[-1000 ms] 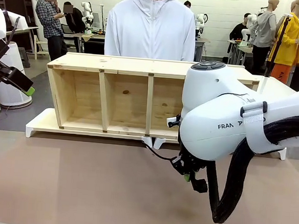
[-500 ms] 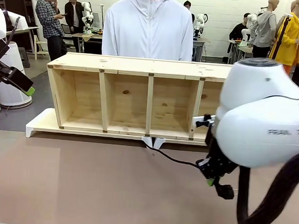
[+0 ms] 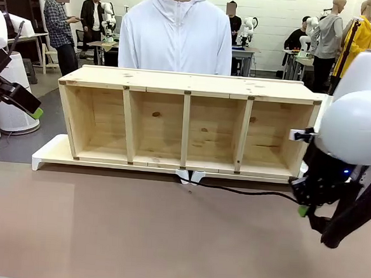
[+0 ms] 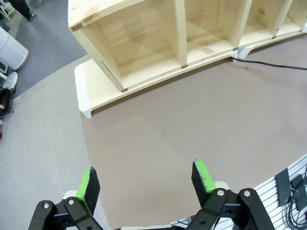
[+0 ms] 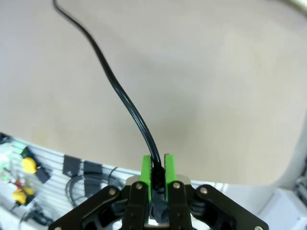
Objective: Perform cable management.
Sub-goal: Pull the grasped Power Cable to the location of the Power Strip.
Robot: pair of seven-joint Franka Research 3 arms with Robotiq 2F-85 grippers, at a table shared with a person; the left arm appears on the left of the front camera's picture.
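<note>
At the table's right front, right gripper (image 5: 158, 161) clamped on the cable (image 3: 245, 191), which runs low from the white clip (image 3: 191, 176) under the wooden shelf (image 3: 189, 82) to its jaws. Left gripper (image 4: 144, 178) hangs spread, well apart. Step looks like drawing the cable out; next likely needs steady tension, no snagging.

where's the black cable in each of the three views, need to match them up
Front view: the cable runs low over the table, from the white foot under the shelf's middle rightward to the right gripper.
Left wrist view: top right, a thin line from that white foot to the right edge.
Right wrist view: from top left down into the shut right gripper.
Shared landmark: the brown table.
</note>
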